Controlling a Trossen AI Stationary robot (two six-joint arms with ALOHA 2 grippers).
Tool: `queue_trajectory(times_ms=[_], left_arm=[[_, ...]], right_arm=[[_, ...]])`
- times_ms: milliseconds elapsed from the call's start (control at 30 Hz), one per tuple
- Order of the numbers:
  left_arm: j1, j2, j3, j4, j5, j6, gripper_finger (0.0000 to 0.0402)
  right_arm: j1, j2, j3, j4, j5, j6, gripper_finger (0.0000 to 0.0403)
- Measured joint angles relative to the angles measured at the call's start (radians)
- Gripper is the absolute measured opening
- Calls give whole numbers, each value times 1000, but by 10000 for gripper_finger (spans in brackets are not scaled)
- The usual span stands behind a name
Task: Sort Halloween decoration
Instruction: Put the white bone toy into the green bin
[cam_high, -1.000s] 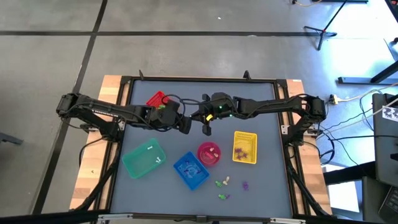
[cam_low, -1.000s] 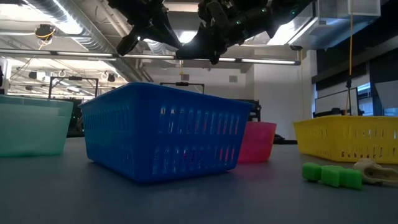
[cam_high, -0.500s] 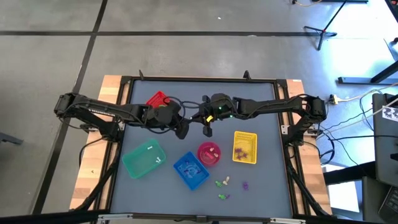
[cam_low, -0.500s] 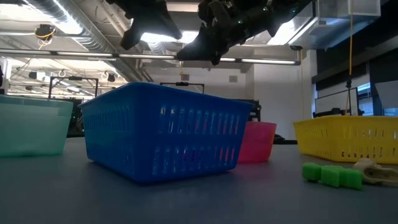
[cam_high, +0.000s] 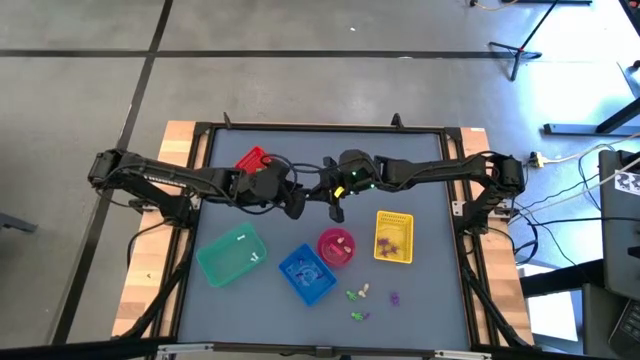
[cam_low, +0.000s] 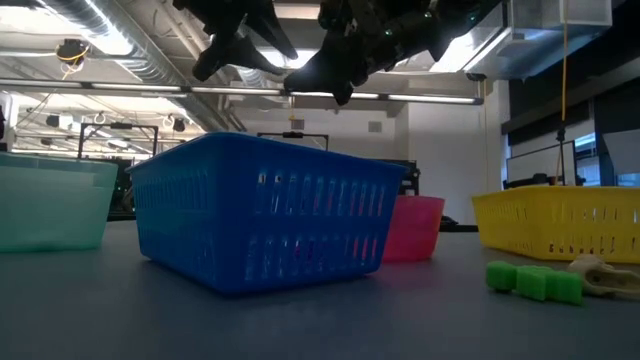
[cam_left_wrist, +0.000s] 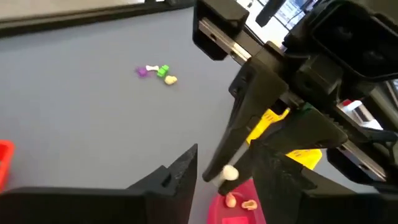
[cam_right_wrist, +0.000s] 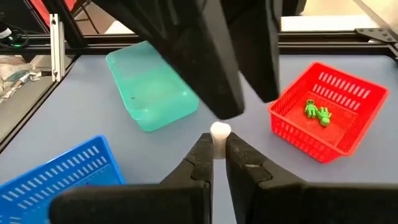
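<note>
Several trinkets (cam_high: 362, 297) lying loose near the desk's (cam_high: 440, 300) front edge, others binned already. Right gripper (cam_right_wrist: 217, 151) pinching a cream trinket (cam_right_wrist: 220, 131) mid-desk above the pink bowl (cam_high: 336, 248); left gripper (cam_high: 296, 207) hovering beside, fingers apart.

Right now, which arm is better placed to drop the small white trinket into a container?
Right: its end effector is shut on the white trinket, above the table near the pink bowl. The left end effector holds nothing.
</note>
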Motion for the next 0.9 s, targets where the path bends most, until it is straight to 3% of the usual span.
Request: queue_trajectory(times_ms=[233,633,900], left_arm=[[0,8,0,-3,38,-74,127],[0,11,1,-27,-8,-120,125],[-15,-151,2,-179,83,-39,125]], right_arm=[[0,0,0,2,81,31,24],[0,0,-1,5,65,34,24],[20,0,-2,6,4,34,24]])
